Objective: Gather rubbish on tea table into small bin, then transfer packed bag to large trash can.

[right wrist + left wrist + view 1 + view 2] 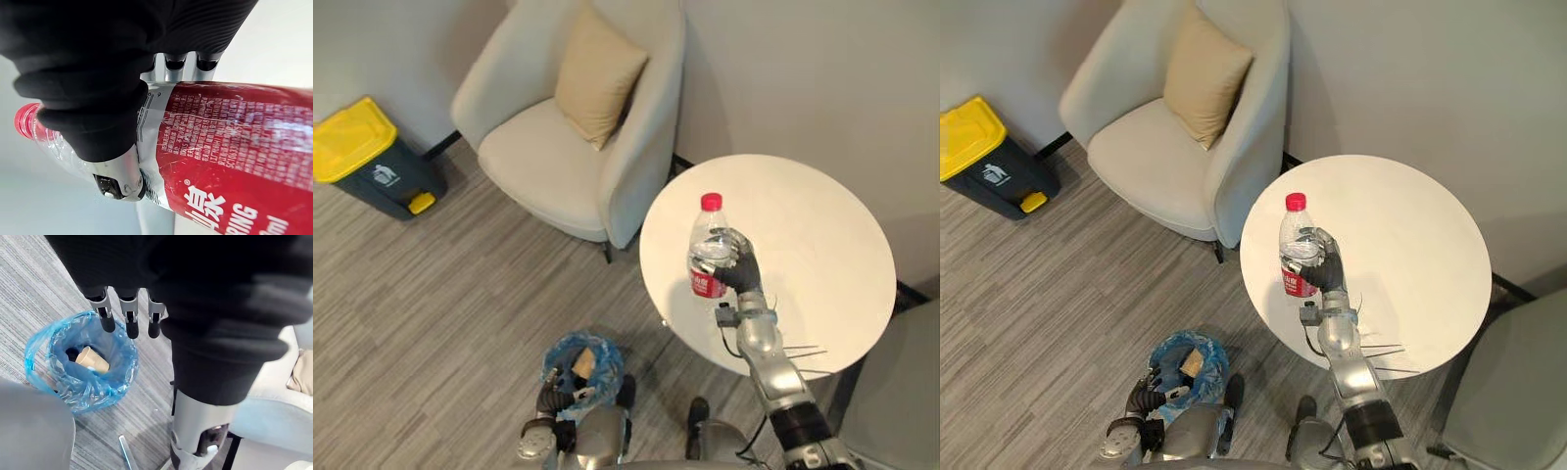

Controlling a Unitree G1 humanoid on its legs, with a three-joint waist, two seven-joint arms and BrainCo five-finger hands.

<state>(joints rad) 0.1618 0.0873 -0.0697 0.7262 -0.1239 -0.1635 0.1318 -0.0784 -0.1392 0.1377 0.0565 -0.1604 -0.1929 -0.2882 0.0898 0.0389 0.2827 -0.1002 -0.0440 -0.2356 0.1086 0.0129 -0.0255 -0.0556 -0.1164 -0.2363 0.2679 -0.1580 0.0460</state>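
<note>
A clear plastic bottle [707,245], red-capped and red-labelled, is gripped upright by the right hand [741,266], fingers curled round it, at nine o'clock on the round white table [822,245]. It is presumably meant for the blue-bagged small bin [551,357] at seven o'clock. There the left hand [129,316] hangs with fingers straight and empty.

A clear plastic bottle [708,235] wears a red label [254,147] printed in white. In the right wrist view, the label carries several rows of small white characters, too fine to read. Below them are a few much larger white characters and a line of capital letters, cut off at the picture's edge. Beside the red field, a pale strip of the label bears small dark print. It is partly hidden by the thumb of the right hand [88,98] and is also unreadable. The dark large trash can [406,171] with the yellow lid has a small white pictogram [384,176] on its side, too small to make out.
</note>
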